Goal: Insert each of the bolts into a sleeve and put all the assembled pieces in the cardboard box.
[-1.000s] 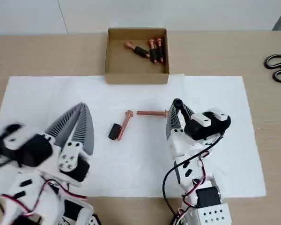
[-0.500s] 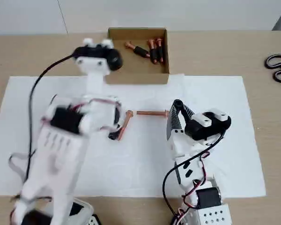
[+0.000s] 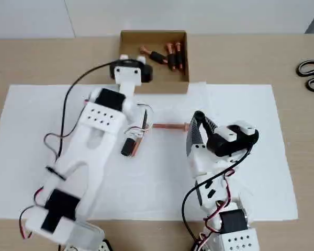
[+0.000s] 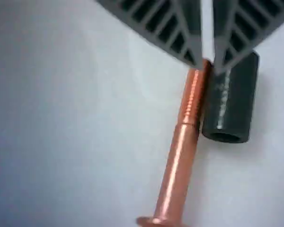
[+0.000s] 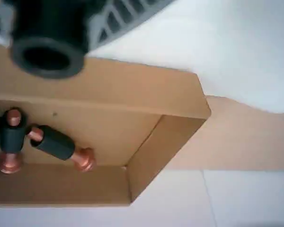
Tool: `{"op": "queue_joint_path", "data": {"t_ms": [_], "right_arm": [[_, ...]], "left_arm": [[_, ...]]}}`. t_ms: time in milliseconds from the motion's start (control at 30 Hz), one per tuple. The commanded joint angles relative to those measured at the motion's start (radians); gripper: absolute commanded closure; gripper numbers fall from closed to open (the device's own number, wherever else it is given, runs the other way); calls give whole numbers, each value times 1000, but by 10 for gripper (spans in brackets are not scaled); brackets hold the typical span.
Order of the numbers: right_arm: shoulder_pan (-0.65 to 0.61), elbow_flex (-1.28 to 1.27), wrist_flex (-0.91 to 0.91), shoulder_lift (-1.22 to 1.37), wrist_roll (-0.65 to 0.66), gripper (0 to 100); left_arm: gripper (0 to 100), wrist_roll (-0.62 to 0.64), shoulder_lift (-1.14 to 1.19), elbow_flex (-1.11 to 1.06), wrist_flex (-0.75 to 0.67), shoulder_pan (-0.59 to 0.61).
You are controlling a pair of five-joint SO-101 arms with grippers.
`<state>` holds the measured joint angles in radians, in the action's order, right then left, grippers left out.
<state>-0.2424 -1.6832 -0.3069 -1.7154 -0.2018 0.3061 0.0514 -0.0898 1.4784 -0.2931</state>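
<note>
A copper bolt and a black sleeve lie side by side on the white sheet. My left gripper hangs just over them. In the left wrist view its tips stand nearly together over the threaded end of the bolt, with the sleeve right beside it. A second bolt lies between the two arms. My right gripper stays beside that bolt's head, shut on another black sleeve. The cardboard box holds several assembled pieces.
Scissors lie at the table's far right edge. The white sheet covers the middle of the table. The left arm's long body stretches across the sheet's left half. The right wrist view looks into the box at assembled pieces.
The left arm swung from the sheet's near left corner, passed by the box, and came down over the bolt and sleeve. The right arm kept still.
</note>
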Motion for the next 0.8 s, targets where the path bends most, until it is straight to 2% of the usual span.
{"op": "queue_joint_path", "data": {"t_ms": [0, 100, 233, 400, 600, 767], "right_arm": [[-1, -5, -2, -18, 5, 995], [1, -5, -2, -18, 5, 995], [4, -5, -2, -24, 5, 995], [81, -5, -2, -25, 3, 995], [193, -5, -1, -25, 3, 995], [242, -5, -1, -25, 3, 995]], "left_arm": [[994, 5, 69, 87, 31, -5], [994, -6, 144, 196, 84, -5], [993, -133, 242, 389, 135, -8], [993, -146, 374, 552, 265, -69], [993, -176, 460, 576, 273, -118], [993, -175, 466, 575, 272, -100]]}}
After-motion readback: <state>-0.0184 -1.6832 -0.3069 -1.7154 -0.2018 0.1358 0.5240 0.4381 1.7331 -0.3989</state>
